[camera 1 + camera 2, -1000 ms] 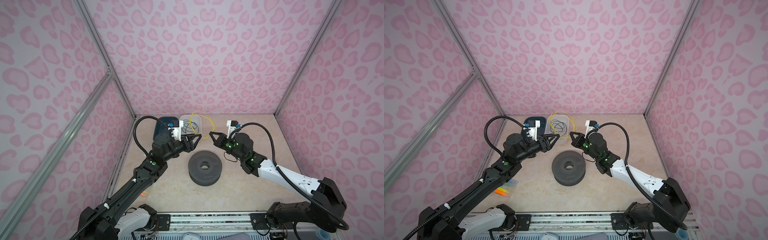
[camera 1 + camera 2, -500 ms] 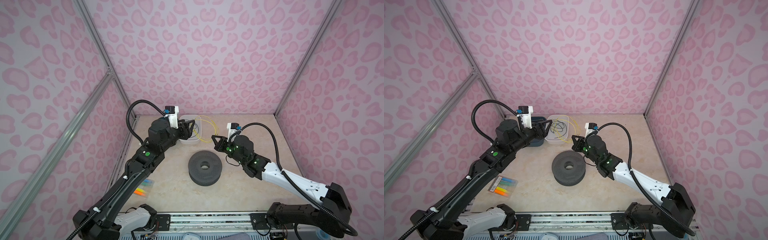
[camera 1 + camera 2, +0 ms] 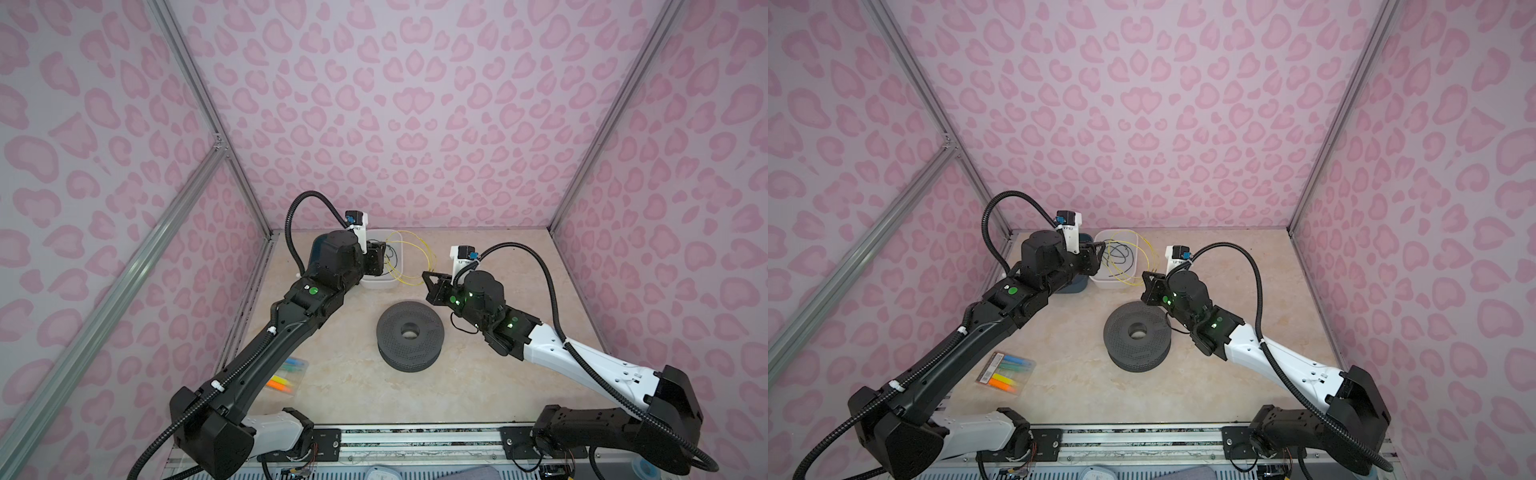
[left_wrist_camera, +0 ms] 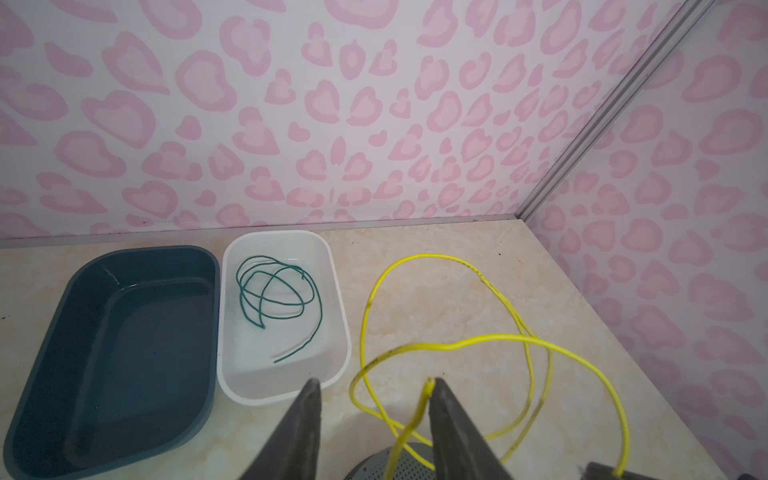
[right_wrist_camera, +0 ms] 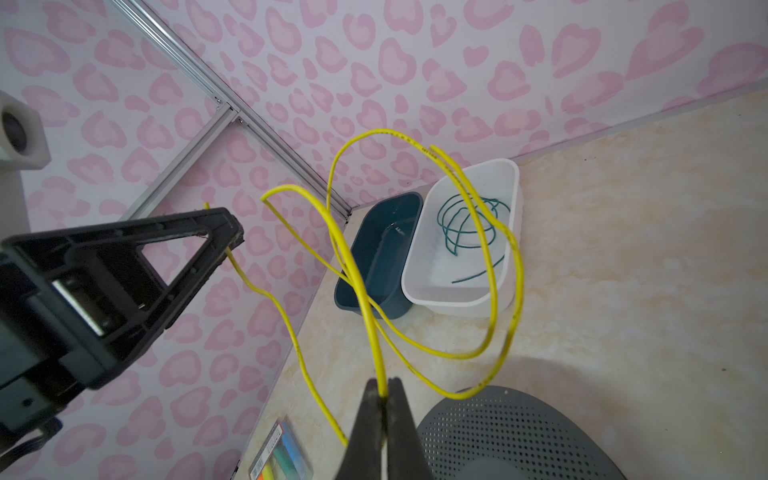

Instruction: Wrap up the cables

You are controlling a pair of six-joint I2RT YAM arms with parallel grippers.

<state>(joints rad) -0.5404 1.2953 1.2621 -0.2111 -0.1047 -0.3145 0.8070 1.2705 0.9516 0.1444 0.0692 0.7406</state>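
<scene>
The yellow cable [image 4: 424, 256] is up in the air in two or three loose loops, hanging between the two arms above the table [image 3: 478, 395], just in front of the white tray [image 4: 286, 235]. The right gripper [image 5: 384, 384] is clamped on it partway along, with the wire running up out of the pinched tips. The left gripper [image 4: 376, 382] has its jaws apart, and the free end of the yellow wire lies against the inner face of one finger, so it looks touched but not gripped. The green cable [image 4: 278, 299] lies in loose coils inside the white tray, which seems to mean that one is done. A dark blue tray [image 4: 124, 353] with nothing in it sits right against the white one on its far side from the yellow loops. A grey perforated spool [image 3: 390, 332] lies flat mid-table below the hanging loops, and a pack of highlighters [image 3: 1007, 372] lies near the front left. The step in hand looks like taking the yellow wire's loose end so both arms can gather it into a coil. Next, the left jaws need to close squarely on that end before it slips off the finger. The thin, springy loops must then be brought together without snagging the spool or the tray rim.
</scene>
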